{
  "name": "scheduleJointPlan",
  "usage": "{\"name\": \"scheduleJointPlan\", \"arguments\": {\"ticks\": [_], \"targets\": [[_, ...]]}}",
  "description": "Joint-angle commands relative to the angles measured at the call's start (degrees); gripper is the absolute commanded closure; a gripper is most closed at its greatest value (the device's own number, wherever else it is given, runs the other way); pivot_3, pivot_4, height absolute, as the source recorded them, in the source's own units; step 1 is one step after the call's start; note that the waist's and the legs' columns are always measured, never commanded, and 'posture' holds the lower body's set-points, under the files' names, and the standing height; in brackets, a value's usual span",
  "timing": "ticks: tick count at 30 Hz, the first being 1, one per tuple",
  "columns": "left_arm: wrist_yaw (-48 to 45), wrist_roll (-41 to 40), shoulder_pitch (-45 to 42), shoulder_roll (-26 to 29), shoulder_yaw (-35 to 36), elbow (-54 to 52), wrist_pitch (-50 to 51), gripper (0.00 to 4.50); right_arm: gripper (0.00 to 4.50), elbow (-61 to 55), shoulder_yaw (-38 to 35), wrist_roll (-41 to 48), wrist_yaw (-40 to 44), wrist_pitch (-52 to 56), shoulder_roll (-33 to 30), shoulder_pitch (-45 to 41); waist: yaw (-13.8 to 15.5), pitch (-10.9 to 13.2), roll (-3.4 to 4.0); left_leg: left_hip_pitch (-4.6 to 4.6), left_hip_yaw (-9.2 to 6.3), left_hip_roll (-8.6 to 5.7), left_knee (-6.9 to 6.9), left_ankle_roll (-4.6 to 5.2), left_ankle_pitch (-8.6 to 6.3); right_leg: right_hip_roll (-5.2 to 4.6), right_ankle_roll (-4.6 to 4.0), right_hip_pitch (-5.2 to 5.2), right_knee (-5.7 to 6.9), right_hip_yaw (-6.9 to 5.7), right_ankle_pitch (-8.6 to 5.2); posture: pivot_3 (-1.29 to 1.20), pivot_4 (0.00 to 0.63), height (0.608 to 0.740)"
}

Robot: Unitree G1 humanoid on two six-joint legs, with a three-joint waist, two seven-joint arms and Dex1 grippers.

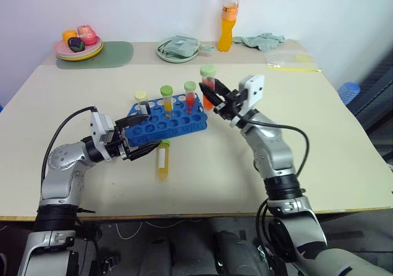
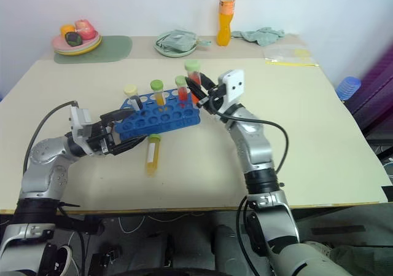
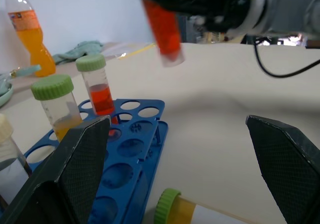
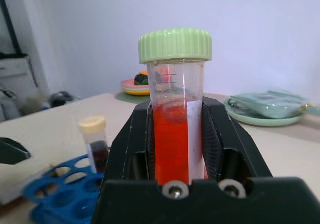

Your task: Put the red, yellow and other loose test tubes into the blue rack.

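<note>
The blue rack (image 1: 175, 124) stands mid-table with three capped tubes upright in it: a dark one (image 1: 142, 101), a yellow one (image 1: 167, 98) and a red one (image 1: 190, 95). My left gripper (image 1: 142, 139) is open, its fingers (image 3: 70, 174) spread wide around the rack's near left end. A yellow test tube (image 1: 163, 160) with a green cap lies on the table just in front of the rack. My right gripper (image 1: 212, 99) is shut on a red test tube (image 4: 172, 134) with a green cap, held upright above the rack's right end.
At the back of the table stand an orange drink bottle (image 1: 228, 18), a plate of toy fruit (image 1: 78, 45) on a green mat (image 1: 116, 53), a green plate (image 1: 178, 50) holding a cloth, another cloth (image 1: 264, 40) and a plastic bag (image 1: 288, 59).
</note>
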Motion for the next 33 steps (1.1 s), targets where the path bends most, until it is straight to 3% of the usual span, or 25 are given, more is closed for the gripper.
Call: {"name": "scheduleJointPlan", "arguments": {"ticks": [1, 9, 14, 33], "targets": [[-0.2, -0.9, -0.9, 1.4, 2.0, -0.8, -0.6, 0.0, 3.73, 8.5, 0.2, -2.2, -1.0, -10.3, 2.0, -2.5, 0.0, 0.0, 0.0, 0.0, 0.0, 0.0, -0.01, 0.0, 0.0, 0.0, 0.0, 0.0, 0.0, 0.0, 0.0, 0.0, 0.15, 0.74], [0.0, -1.1, 0.9, 1.9, 2.8, -2.3, -0.2, 0.0, 3.73, 26.0, 0.3, -6.7, -5.6, -24.6, 4.5, -7.9, 0.0, 0.0, 0.02, 0.0, 0.02, 0.0, 0.0, -0.01, 0.01, -0.05, -0.01, 0.0, 0.01, 0.01, 0.01, 0.0, 0.15, 0.74], [0.0, -1.2, 1.0, 2.2, 2.9, -2.9, 0.2, 0.0, 3.73, 32.6, -0.4, -6.2, -5.5, -28.2, 5.3, -10.0, -0.1, 0.0, 0.02, 0.01, 0.02, 0.0, -0.01, -0.01, 0.01, -0.06, -0.01, 0.0, 0.02, 0.01, 0.01, 0.0, 0.15, 0.74], [-0.3, -1.6, 0.6, 3.7, 3.2, -3.5, 1.6, 0.0, 3.73, 37.5, -2.8, -4.4, -5.8, -32.7, 7.9, -9.9, -1.3, 0.0, 0.03, 0.08, -0.02, 0.02, -0.03, -0.02, 0.01, -0.07, -0.02, 0.05, 0.07, 0.01, 0.01, 0.0, 0.15, 0.74]]}}
